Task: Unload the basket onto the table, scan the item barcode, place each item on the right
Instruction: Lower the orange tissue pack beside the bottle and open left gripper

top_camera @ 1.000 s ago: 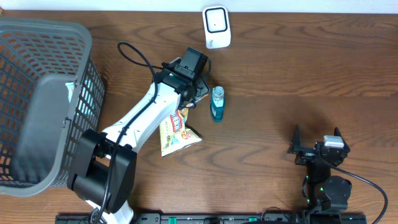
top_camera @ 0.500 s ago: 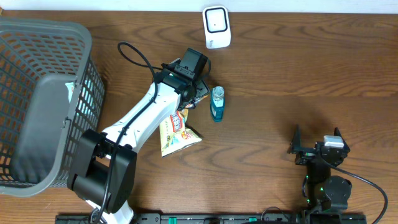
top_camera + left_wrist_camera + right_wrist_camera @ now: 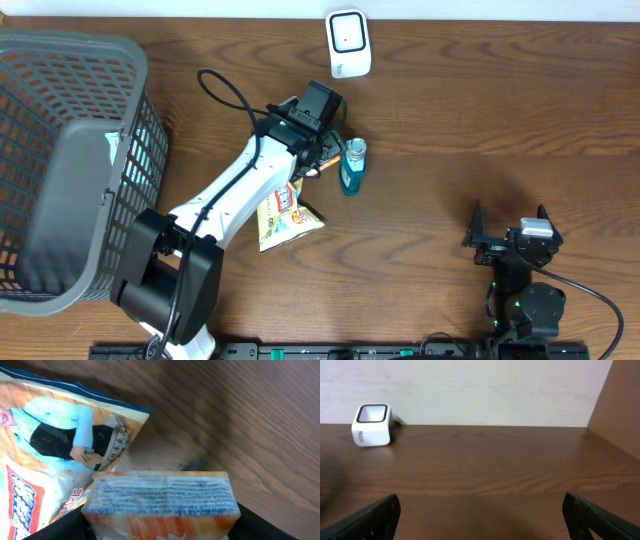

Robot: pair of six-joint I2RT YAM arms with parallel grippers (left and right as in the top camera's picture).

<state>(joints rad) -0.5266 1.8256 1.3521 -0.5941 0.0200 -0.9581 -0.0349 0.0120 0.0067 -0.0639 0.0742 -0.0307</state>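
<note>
Between the left gripper's [image 3: 325,150] jaws: an orange-and-white packet [image 3: 160,497], its printed end facing the wrist camera. The packet fills the gap from one finger to the other. How firmly the pincer has it, if it is still gripping at all, I cannot tell, nor whether it rests on the table [image 3: 480,120]; there is a soft shadow on the wood behind it. No barcode is legible on the face shown, only fine print.

Under and beside the packet lies a yellow snack bag [image 3: 282,215], flat on the table. A teal bottle [image 3: 350,168] is just beside the gripper, on its right. The scanner [image 3: 348,42] stands at the far edge, well apart from the packet, nothing between them. The basket [image 3: 60,60] is far left. The right gripper [image 3: 510,228] is parked near the front edge, jaws spread wide, holding nothing.

Step in hand, as judged: handling the packet; whether gripping or releasing it, I cannot tell.

Next move calls for:
- a lift clear of the bag and bottle
- a move away, with or without the packet, which the views leave open
- no turning of the packet; which side has the barcode remains unknown.
</note>
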